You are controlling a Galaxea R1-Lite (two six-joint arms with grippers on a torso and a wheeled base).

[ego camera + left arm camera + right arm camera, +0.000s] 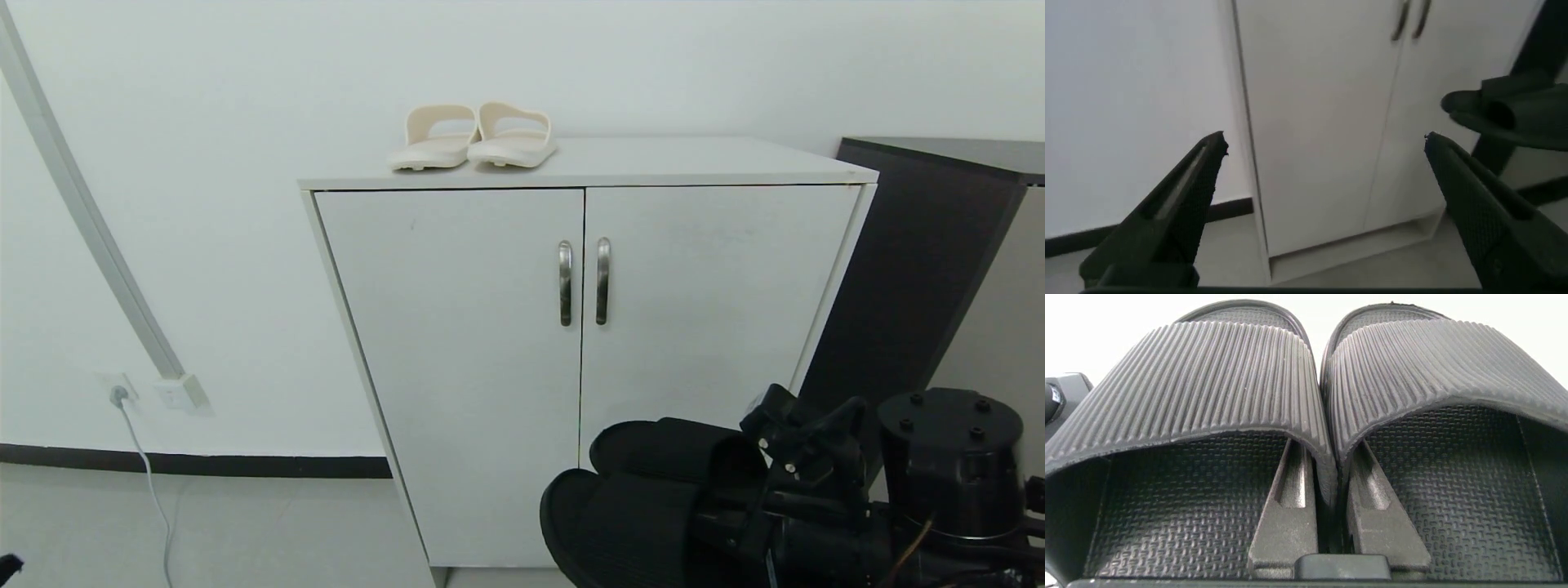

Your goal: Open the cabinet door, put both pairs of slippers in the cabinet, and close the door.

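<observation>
White wall (204, 163) and pale floor (245, 523) back the scene. The right gripper's (1327, 469) fingers (1286, 518) are pressed toward each other. They pinch the touching inner walls of the black pair (1233, 384), one finger inside each slipper under its ribbed strap. So held, the black pair hangs low in front of the right door (702, 302) of the cabinet (588, 163), near it but apart.

The left gripper (1323, 204) has its fingers (1176, 212) spread wide with nothing between them. It sits low, facing the cabinet's left front corner.

Both doors are closed, and their upright handles (565, 282) stand just beside each other at the centre seam. The beige pair (473, 139) rests on the cabinet top, toward its left. A dark unit (922, 269) stands at the cabinet's right side.

By this the opening step is in hand: one pair is picked up and neither is stowed. The next move seems to call for the free left gripper to rise to the handle of the left door (449, 327), close round it and pull in an arc, with the black pair held out of the swing. The handles sit so near each other that a finger could catch both.
</observation>
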